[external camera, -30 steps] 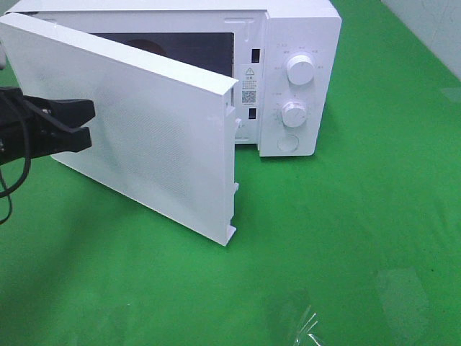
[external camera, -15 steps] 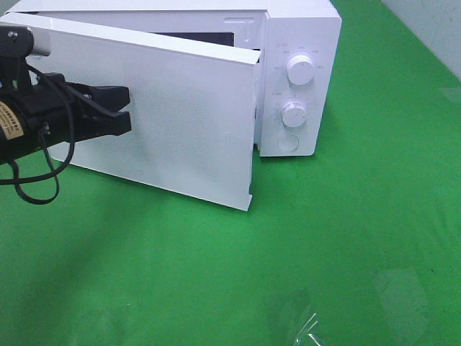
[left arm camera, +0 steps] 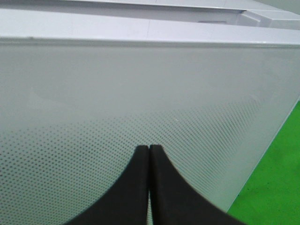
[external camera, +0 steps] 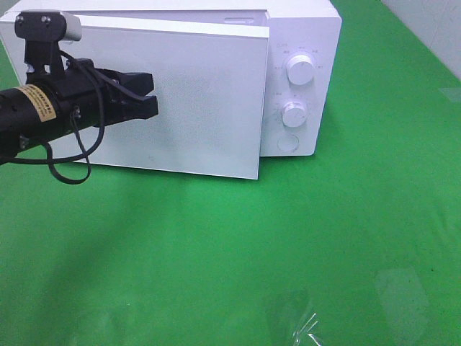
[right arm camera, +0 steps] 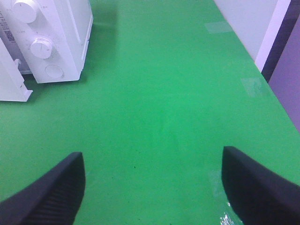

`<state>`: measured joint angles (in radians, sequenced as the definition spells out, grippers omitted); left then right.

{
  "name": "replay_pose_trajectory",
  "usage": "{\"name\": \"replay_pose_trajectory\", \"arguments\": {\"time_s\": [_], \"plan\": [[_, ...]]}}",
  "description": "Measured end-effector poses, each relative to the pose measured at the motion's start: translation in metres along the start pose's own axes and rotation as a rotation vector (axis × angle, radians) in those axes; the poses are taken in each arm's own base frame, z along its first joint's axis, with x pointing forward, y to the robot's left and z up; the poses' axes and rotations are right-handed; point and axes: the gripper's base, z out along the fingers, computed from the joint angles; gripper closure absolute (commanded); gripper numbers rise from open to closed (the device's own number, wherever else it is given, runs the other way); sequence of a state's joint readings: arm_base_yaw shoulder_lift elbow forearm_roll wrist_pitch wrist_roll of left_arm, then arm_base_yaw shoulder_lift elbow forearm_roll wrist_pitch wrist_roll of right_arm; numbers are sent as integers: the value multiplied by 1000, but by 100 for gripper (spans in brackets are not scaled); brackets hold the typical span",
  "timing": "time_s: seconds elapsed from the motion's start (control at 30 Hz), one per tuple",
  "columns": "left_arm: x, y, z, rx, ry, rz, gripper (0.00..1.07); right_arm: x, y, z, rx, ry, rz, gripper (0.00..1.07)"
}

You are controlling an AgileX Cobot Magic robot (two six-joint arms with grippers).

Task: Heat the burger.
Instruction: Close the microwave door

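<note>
The white microwave (external camera: pixel 302 43) stands at the back of the green table. Its door (external camera: pixel 209 101) is swung almost shut, a narrow gap left at the latch side. My left gripper (external camera: pixel 151 97) is shut and empty, its tips pressed against the door's dotted front, which also shows in the left wrist view (left arm camera: pixel 140 93), where the left gripper (left arm camera: pixel 149 149) has its fingers together. My right gripper (right arm camera: pixel 152 183) is open and empty above bare green table, out of the exterior view. The burger is hidden from every view.
Two white knobs (external camera: pixel 300 69) and a round button (external camera: pixel 287 143) are on the microwave's right panel, also in the right wrist view (right arm camera: pixel 42 48). Green table surface (external camera: pixel 288 245) spreads in front. A pale wall edge (right arm camera: pixel 276 28) borders the table's far right.
My left gripper has moved right and toward the microwave, pushing the door from partly open to nearly shut. The dark cavity is no longer visible.
</note>
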<state>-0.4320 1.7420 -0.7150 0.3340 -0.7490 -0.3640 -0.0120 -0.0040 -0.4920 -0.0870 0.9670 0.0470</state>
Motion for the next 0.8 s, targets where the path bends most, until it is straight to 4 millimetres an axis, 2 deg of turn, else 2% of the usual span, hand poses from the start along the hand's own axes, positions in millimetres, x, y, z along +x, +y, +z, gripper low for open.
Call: {"name": "replay_pose_trajectory", "arguments": {"time_s": [0.47, 0.8], "plan": [[9, 4, 8, -17, 31, -19, 107, 0, 0, 0, 0, 0, 0, 32], [-2, 5, 20, -13, -8, -10, 107, 0, 0, 0, 0, 0, 0, 32]]}}
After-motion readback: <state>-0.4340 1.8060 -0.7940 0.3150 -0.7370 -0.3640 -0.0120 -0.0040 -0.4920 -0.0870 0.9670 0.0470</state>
